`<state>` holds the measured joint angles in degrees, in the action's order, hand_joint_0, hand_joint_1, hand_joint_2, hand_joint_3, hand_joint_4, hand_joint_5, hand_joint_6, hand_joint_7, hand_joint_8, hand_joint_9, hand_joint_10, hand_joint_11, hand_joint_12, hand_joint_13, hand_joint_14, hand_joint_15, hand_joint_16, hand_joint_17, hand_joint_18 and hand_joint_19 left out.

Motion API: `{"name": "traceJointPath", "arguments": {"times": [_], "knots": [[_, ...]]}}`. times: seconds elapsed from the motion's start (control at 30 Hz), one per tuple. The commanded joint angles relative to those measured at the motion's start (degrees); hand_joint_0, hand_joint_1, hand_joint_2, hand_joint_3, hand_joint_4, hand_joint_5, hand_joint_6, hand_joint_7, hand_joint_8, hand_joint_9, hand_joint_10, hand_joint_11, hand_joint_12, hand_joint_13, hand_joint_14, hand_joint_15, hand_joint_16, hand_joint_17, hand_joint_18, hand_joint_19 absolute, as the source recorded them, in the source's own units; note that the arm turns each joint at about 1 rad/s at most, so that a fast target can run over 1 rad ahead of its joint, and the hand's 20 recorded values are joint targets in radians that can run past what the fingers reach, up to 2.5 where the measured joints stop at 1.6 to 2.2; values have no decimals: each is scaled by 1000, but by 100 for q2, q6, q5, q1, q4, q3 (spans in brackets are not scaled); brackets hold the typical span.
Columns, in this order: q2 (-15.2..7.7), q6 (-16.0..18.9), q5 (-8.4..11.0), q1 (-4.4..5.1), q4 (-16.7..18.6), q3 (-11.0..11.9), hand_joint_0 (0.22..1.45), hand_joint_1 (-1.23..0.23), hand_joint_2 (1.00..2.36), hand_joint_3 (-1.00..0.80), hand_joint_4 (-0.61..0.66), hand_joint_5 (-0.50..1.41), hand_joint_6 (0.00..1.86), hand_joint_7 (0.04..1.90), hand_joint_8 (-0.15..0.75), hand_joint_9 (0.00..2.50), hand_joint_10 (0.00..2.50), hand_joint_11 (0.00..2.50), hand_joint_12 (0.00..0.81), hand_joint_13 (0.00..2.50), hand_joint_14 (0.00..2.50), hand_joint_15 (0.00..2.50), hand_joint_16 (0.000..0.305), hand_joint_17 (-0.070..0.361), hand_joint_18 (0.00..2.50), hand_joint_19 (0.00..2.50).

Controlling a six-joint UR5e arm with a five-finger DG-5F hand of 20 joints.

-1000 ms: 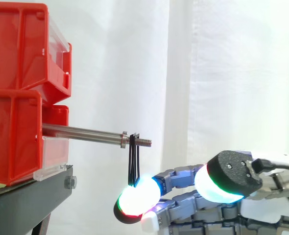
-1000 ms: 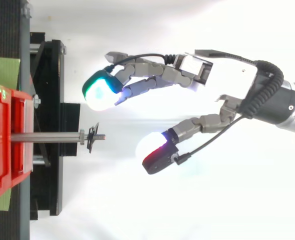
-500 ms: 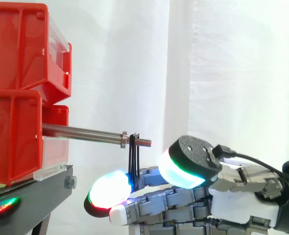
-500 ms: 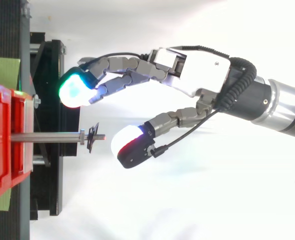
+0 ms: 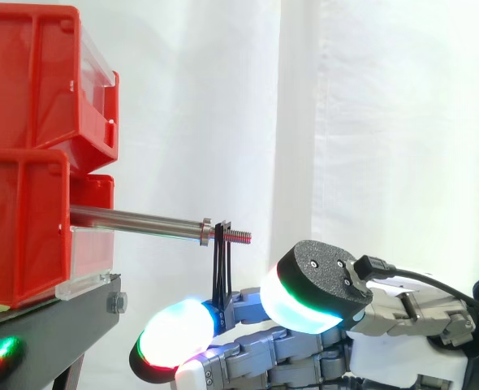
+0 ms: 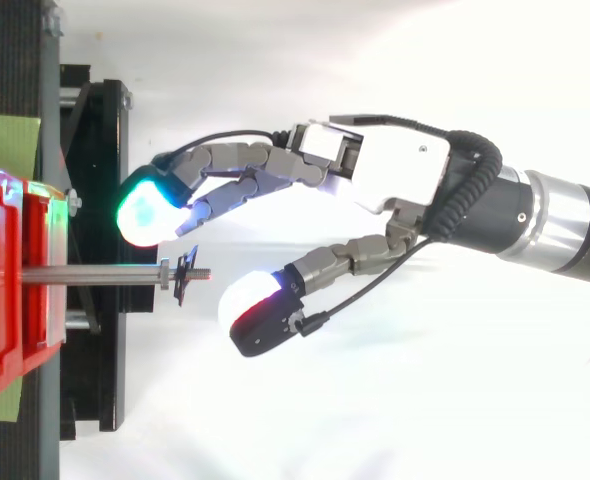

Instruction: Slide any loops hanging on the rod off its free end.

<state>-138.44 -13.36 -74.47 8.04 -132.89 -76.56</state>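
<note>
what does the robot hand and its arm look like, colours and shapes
The robot hand has a white palm housing and grey jointed fingers. Its fingertips are thick rounded pads, black-backed, glowing white with green, cyan and red tints. The arm behind it is black, then brushed silver.

Black loops [image 5: 222, 272] hang near the steel rod's [image 5: 134, 218] threaded free end
</note>
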Motion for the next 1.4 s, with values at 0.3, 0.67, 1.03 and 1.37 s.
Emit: {"name": "traceJointPath", "arguments": {"times": [0.3,0.67,1.03,1.37], "knots": [[-7,-308,-15,57,325,18,605,-769,1009,-393,284,-109,502,1092,268,552,0,44,327,272,3,76,44,98,198,172],[-570,-79,-261,-31,659,466,636,-763,1012,-346,193,-110,536,1154,260,571,2,103,327,287,1,74,44,99,227,173],[-570,-97,-454,-66,580,589,604,-695,1009,-391,203,-122,616,1005,262,593,4,118,328,302,3,86,44,99,240,189],[-570,-132,-788,-74,563,589,594,-651,1009,-394,216,-105,540,1138,265,606,3,109,328,303,3,93,46,102,234,204]]}}
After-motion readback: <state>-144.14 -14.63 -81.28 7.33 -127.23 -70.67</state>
